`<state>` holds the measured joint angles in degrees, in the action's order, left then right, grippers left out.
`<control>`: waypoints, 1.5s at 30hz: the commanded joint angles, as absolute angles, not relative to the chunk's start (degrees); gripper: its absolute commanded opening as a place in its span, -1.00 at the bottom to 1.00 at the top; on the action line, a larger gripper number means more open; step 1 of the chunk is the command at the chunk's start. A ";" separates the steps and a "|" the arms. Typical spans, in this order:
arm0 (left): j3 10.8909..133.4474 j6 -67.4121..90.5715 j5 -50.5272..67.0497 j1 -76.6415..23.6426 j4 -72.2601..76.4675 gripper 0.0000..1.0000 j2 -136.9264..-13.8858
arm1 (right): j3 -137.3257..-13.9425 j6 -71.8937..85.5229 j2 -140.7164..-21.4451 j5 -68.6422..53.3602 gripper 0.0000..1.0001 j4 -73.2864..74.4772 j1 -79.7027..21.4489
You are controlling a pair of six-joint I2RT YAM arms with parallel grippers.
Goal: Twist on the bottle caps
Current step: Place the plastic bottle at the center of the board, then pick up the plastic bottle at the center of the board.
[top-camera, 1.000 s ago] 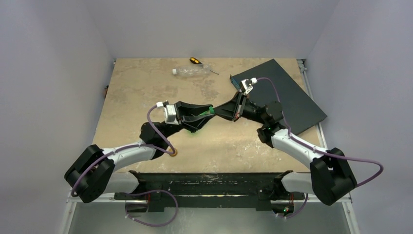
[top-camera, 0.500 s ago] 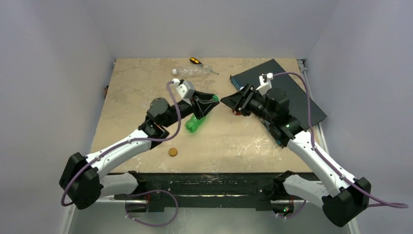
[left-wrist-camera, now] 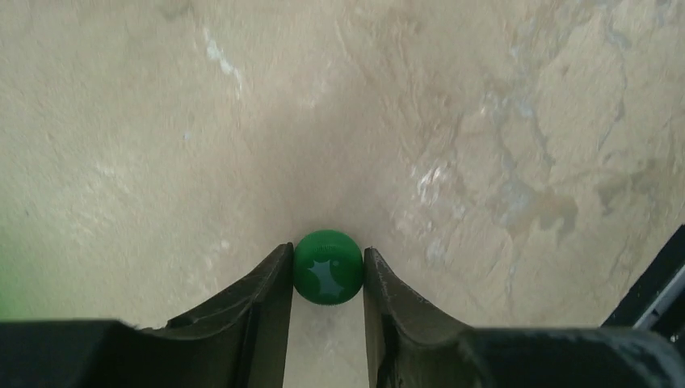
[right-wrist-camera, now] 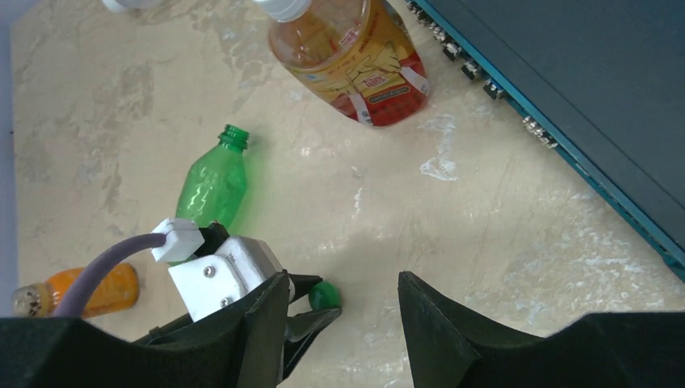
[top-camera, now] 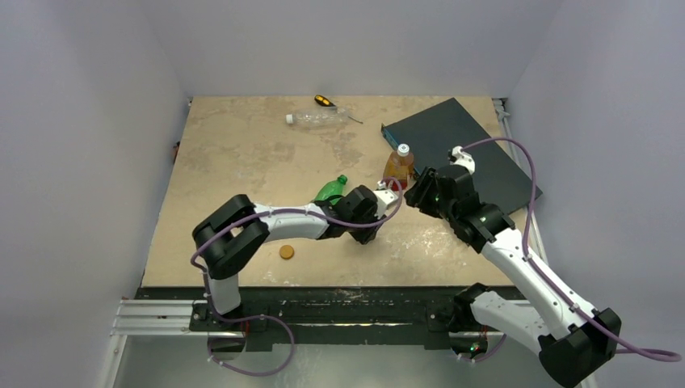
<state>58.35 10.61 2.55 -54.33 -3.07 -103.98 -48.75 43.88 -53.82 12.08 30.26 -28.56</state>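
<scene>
my left claw (left-wrist-camera: 327, 260): pinching green cap (left-wrist-camera: 327, 271) near green bottle (right-wrist-camera: 214, 182)
my right claw (right-wrist-camera: 341, 283): open, empty
risk: tip-only pinch, cap pops out

The green cap (left-wrist-camera: 327, 267) is pinched in the left claw (left-wrist-camera: 327, 254), the uncapped green bottle (top-camera: 329, 191) lies flat nearby, and the amber bottle (top-camera: 398, 164) stands white-capped.

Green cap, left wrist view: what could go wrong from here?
1. The left gripper pinches the green cap by its round rim at the very fingertips; it may slip or tilt during threading.
2. The green bottle is uncapped and unheld: the right gripper is open on nothing, so pressing the cap on could make it roll or slide.
3. The two grippers are close together; they may collide.
</scene>
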 commanded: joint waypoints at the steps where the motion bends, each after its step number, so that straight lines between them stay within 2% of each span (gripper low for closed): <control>1: 64.83 10.12 -2.96 -56.33 -8.38 -0.52 -108.43 | -48.13 40.72 -53.29 17.07 0.12 31.67 -28.64; 4: 66.43 10.12 -4.40 -56.71 -10.23 -0.25 -109.48 | -47.47 39.90 -53.52 16.64 0.13 31.53 -28.74; 6: 66.62 10.05 -5.49 -56.71 -10.77 0.02 -108.73 | -47.07 39.53 -53.57 16.63 0.16 31.34 -28.72; 7: 66.71 9.73 -5.94 -56.69 -10.91 0.21 -108.10 | -47.08 39.33 -53.65 16.66 0.19 31.36 -28.72; 8: 66.90 9.54 -6.20 -56.69 -11.13 0.63 -107.38 | -47.17 39.08 -53.82 16.54 0.23 31.33 -28.67; 9: 67.03 9.31 -6.30 -56.62 -11.09 0.85 -106.51 | -47.31 38.83 -54.03 16.33 0.26 31.22 -28.73; 12: 67.68 9.25 -5.83 -55.68 -10.70 0.99 -102.35 | -47.74 37.87 -54.72 15.28 0.29 30.96 -28.71; 16: 67.73 10.46 -4.49 -51.52 -9.73 1.00 -94.24 | -46.88 36.32 -56.78 13.35 0.31 29.72 -28.85; 20: 70.61 8.34 -10.97 -47.15 -15.76 1.00 -90.41 | -46.57 35.80 -60.60 12.42 0.29 28.36 -31.33; 27: 72.31 4.44 -10.44 -39.01 -24.93 1.00 -97.38 | -47.45 35.40 -65.81 10.78 0.29 25.92 -35.47; 38: 73.92 1.57 -1.45 -34.41 -23.38 0.99 -107.41 | -47.76 33.22 -71.67 11.43 0.28 24.93 -39.95; 42: 71.15 0.99 0.38 -33.95 -20.94 0.81 -107.37 | -48.15 31.65 -73.01 11.88 0.27 24.80 -40.23; 45: 66.97 0.30 2.24 -33.91 -16.69 0.45 -104.34 | -48.07 30.14 -74.25 11.88 0.24 23.95 -41.03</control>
